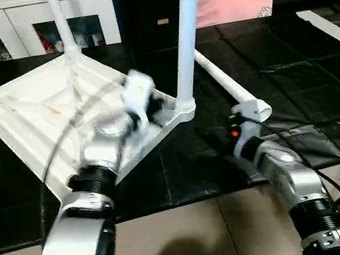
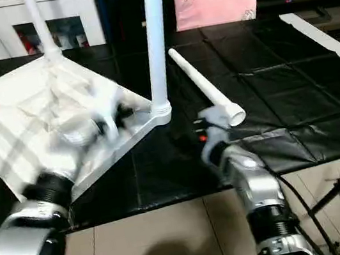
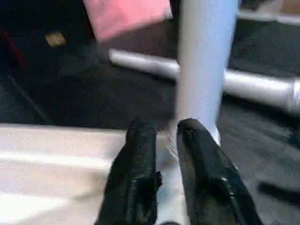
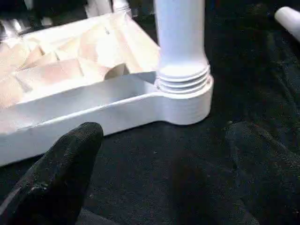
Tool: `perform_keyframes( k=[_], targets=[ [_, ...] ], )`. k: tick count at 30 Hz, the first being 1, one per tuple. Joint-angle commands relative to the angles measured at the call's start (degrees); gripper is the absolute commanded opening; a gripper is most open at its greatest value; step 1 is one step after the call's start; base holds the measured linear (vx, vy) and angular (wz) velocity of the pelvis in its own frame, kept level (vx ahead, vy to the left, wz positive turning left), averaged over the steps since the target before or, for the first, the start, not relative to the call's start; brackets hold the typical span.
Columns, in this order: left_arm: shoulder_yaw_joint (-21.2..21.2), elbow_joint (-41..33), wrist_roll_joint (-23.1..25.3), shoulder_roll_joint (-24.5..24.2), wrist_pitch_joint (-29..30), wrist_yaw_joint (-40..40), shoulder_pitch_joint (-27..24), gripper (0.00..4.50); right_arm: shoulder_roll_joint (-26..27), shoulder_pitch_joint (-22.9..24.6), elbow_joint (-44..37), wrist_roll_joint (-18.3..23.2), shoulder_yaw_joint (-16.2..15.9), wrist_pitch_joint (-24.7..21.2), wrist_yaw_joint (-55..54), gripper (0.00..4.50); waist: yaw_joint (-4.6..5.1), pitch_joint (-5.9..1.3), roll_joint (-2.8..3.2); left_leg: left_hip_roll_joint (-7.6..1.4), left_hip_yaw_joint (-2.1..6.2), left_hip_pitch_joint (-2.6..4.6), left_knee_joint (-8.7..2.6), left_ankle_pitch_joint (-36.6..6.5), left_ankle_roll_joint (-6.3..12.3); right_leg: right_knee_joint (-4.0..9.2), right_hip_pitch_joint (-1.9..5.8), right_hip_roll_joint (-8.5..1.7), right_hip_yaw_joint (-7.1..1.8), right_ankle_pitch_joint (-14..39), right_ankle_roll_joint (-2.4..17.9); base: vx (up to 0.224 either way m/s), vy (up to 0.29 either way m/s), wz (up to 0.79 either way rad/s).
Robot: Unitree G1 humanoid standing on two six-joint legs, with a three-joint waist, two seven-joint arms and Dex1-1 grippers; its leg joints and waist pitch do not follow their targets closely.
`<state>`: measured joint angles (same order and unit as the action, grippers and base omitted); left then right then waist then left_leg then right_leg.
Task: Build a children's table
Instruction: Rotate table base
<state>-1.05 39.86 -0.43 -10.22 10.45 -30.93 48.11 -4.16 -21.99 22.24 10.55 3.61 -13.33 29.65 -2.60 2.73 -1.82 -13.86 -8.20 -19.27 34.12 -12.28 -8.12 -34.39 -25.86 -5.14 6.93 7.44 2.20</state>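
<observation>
Right tool [image 1: 243, 130] gaped empty beside the loose leg's [image 1: 232, 88] threaded end; leg lay on the black mat, long axis running away from the robot. Left tool [image 3: 166, 154], narrowly parted, held nothing, over the upturned tabletop [image 1: 32, 117].

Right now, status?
Left gripper near the upright leg, empty. Right gripper by the loose leg on the mat. Tabletop upside down. Nothing blocking.

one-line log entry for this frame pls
tabletop upside down | near leg upright in socket | one leg loose on mat | right gripper empty
</observation>
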Motion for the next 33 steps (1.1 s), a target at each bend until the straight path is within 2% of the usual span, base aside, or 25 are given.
perform_keyframes(
  k=[1,2,3,4,5,7,8,9,10,11,12,13,14,15,16,18,19,21,23,28,30,31,32,33],
  targets=[
    [0.8,-4.1,-0.7,-1.8,1.5,-0.3,-2.0,1.16,-0.2,0.8,-2.2,-0.8,-0.8,-1.5,-0.7,4.5,-0.43,-4.1,-0.26,1.78,-1.88,-1.39,-3.53,-5.4,5.02,4.01,5.49,-1.66,-2.39,16.8,7.9,0.0,0.0,0.0],
    [0.8,-4.1,-0.7,-1.8,1.5,-0.3,-2.0,1.27,-0.2,0.8,-2.2,-0.8,-0.8,-1.5,-0.7,4.5,-0.46,-4.09,-0.19,1.68,-1.85,-1.34,-3.59,-5.4,4.83,3.91,5.47,-1.72,-2.43,16.6,7.9,0.0,0.0,0.0],
    [1.6,-8.1,-0.2,-3.9,3.3,-0.4,-3.6,1.36,-0.4,1.0,-2.8,-1.7,-2.3,-1.7,-0.3,4.5,-0.42,-4.05,-0.31,1.68,-1.87,-1.3,-3.62,-5.8,4.61,3.94,5.43,-1.71,-2.4,17.1,7.6,0.0,0.0,0.0],
    [1.8,-9.1,-0.2,-4.5,3.7,-0.4,-4.0,1.41,-0.6,1.0,-3.1,-2.0,-2.8,-1.7,-0.2,4.5,-0.45,-4.09,-0.21,1.54,-1.77,-1.37,-3.68,-5.7,4.29,3.72,5.53,-1.86,-2.45,17.0,7.8,0.0,0.0,0.0],
    [2.2,-10.6,-0.2,-5.4,4.7,-0.6,-4.6,1.49,-0.6,1.0,-3.2,-2.2,-3.1,-1.8,-0.4,4.5,-0.35,-3.97,-0.08,1.67,-1.88,-1.29,-3.64,-6.0,4.05,3.94,5.3,-1.7,-2.44,17.5,7.4,0.0,0.0,0.0],
    [3.7,-18.4,-0.1,-11.1,10.8,-2.5,-8.4,1.17,0.0,0.2,-2.3,-2.5,-3.7,-1.9,-1.6,4.5,-0.27,-3.94,-0.17,1.29,-1.74,-1.15,-3.88,-6.5,2.98,3.72,5.21,-2.12,-2.52,19.0,7.0,0.0,0.0,0.0],
    [3.6,-20.8,0.9,-13.7,12.7,-3.1,-9.9,1.1,0.3,-0.3,-1.6,-2.6,-3.7,-2.0,-2.2,4.5,-0.06,-3.84,-0.05,1.27,-1.63,-1.32,-3.99,-6.7,2.78,3.64,5.26,-2.06,-2.52,19.2,6.9,0.0,0.0,0.0],
    [3.5,-21.7,1.5,-14.8,13.4,-3.4,-10.5,1.17,0.5,-0.6,-1.3,-2.7,-3.7,-2.1,-2.4,4.5,0.14,-3.76,-0.03,1.29,-1.63,-1.07,-4.0,-7.2,2.36,3.69,5.01,-2.0,-2.52,19.7,6.6,0.0,0.0,0.0],
    [2.8,-24.1,3.6,-18.4,15.5,-4.2,-12.6,1.16,0.8,-1.3,-0.4,-2.9,-3.9,-2.1,-3.1,4.5,0.31,-3.74,-0.27,1.22,-1.66,-0.84,-4.04,-7.4,2.07,3.67,4.86,-1.93,-2.57,19.9,6.5,0.0,0.0,0.0],
    [2.6,-24.7,4.6,-19.8,16.3,-4.4,-13.4,1.01,0.9,-1.6,0.1,-3.0,-4.0,-2.1,-3.3,4.5,0.44,-3.63,-0.07,1.23,-1.58,-0.97,-4.13,-7.2,2.0,3.56,4.9,-1.89,-2.61,19.7,6.6,0.0,0.0,0.0],
    [2.2,-26.0,6.4,-22.8,18.7,-5.2,-15.2,1.01,1.3,-2.5,1.3,-3.3,-4.3,-2.2,-3.6,4.5,0.46,-3.56,0.05,1.23,-1.66,-0.78,-4.13,-7.3,1.94,3.68,4.72,-1.75,-2.62,19.5,6.6,0.0,0.0,0.0],
    [1.9,-26.8,7.1,-24.2,20.1,-5.6,-16.1,0.67,1.4,-2.9,2.0,-3.4,-4.5,-2.3,-3.8,4.5,0.71,-3.41,0.26,1.21,-1.62,-0.69,-4.24,-8.1,1.53,3.56,4.63,-1.72,-2.69,19.4,6.9,0.0,0.0,0.0],
    [1.1,-27.1,9.0,-26.2,20.6,-6.0,-17.2,0.67,1.6,-3.6,3.2,-3.9,-5.0,-2.2,-4.0,4.5,0.72,-3.4,-0.63,1.31,-1.81,-0.67,-4.17,-8.1,1.68,3.82,4.58,-1.64,-2.72,19.7,6.7,0.0,0.0,0.0],
    [0.8,-27.3,9.6,-26.8,20.8,-5.9,-17.5,0.67,1.7,-3.9,3.6,-4.1,-5.1,-2.1,-4.1,4.5,0.45,-3.41,0.02,1.28,-1.71,-0.48,-4.22,-8.0,1.47,3.59,4.45,-1.79,-2.9,19.4,7.2,0.0,0.0,0.0],
    [-0.7,-27.8,12.6,-29.8,21.9,-5.7,-19.3,0.64,2.1,-5.2,5.9,-4.8,-5.4,-2.0,-5.0,4.5,0.33,-3.41,-0.09,1.17,-1.78,-0.26,-4.22,-8.0,1.42,3.66,4.25,-1.81,-2.94,19.0,7.4,0.0,0.0,0.0],
    [-1.2,-28.4,13.6,-31.1,23.0,-5.2,-20.2,0.33,2.4,-5.9,7.0,-4.9,-5.5,-2.1,-5.6,4.5,0.32,-3.41,-0.01,1.12,-1.63,-0.45,-4.39,-7.9,0.96,3.22,4.49,-1.79,-3.02,17.0,8.2,0.0,0.0,0.0],
    [-1.5,-29.6,13.6,-32.3,25.3,-4.4,-21.3,0.22,2.7,-7.3,9.2,-5.0,-5.4,-1.8,-6.3,4.5,0.25,-3.48,-0.37,0.96,-1.56,-0.4,-4.43,-7.5,0.39,2.66,4.55,-1.94,-3.14,14.9,9.3,0.0,0.0,0.0],
    [-1.9,-30.3,13.3,-32.9,26.5,-4.5,-21.9,0.22,2.9,-8.1,10.5,-5.2,-5.4,-1.5,-6.5,4.5,0.03,-3.43,-0.3,1.14,-1.72,-0.19,-4.35,-7.9,0.25,2.91,4.45,-1.93,-3.23,14.7,9.7,0.0,0.0,0.0],
    [-4.0,-31.3,14.4,-34.2,28.1,-6.6,-23.6,0.04,3.3,-10.2,14.5,-5.7,-5.5,-0.5,-7.0,4.5,-0.12,-3.41,-0.35,1.15,-1.65,-0.37,-4.39,-8.2,0.06,2.83,4.58,-1.99,-3.25,15.0,9.7,0.0,0.0,0.0],
    [-6.6,-32.6,16.1,-35.9,30.2,-9.6,-25.3,0.04,4.0,-12.7,18.9,-6.1,-5.2,0.8,-7.8,4.5,-0.08,-3.4,-0.58,1.34,-1.61,-0.57,-4.37,-9.1,-0.2,3.02,4.64,-2.08,-3.33,17.6,8.7,0.0,0.0,0.0],
    [-7.5,-34.1,14.8,-36.2,31.4,-12.1,-26.0,0.04,4.5,-14.0,21.3,-6.1,-5.1,1.4,-8.5,4.5,-0.07,-3.37,-0.47,1.29,-1.52,-0.56,-4.39,-9.5,-0.47,2.92,4.64,-2.05,-3.32,17.2,9.1,0.0,0.0,0.0],
    [-8.4,-35.8,12.8,-36.4,31.9,-15.0,-26.7,0.04,5.1,-15.3,23.6,-6.1,-5.2,2.2,-8.8,4.5,-0.12,-3.41,-0.17,1.29,-1.49,-0.48,-4.39,-9.5,-0.6,2.83,4.6,-2.16,-3.34,17.0,9.3,0.0,0.0,0.0],
    [-9.0,-36.7,11.7,-36.6,32.0,-16.7,-27.0,0.04,5.4,-16.0,24.8,-6.2,-5.3,2.6,-8.9,4.5,0.05,-3.32,-0.35,1.32,-1.49,-0.58,-4.46,-10.6,-0.71,2.94,4.59,-2.17,-3.32,17.7,9.8,0.0,0.0,0.0],
    [-9.5,-37.5,10.2,-36.5,32.2,-18.5,-27.3,0.04,5.7,-16.7,26.1,-6.4,-5.5,3.2,-8.8,4.5,0.02,-3.34,-0.28,1.28,-1.51,-0.43,-4.38,-11.1,-0.91,2.94,4.47,-2.2,-3.34,17.6,10.2,0.0,0.0,0.0]
  ],
)
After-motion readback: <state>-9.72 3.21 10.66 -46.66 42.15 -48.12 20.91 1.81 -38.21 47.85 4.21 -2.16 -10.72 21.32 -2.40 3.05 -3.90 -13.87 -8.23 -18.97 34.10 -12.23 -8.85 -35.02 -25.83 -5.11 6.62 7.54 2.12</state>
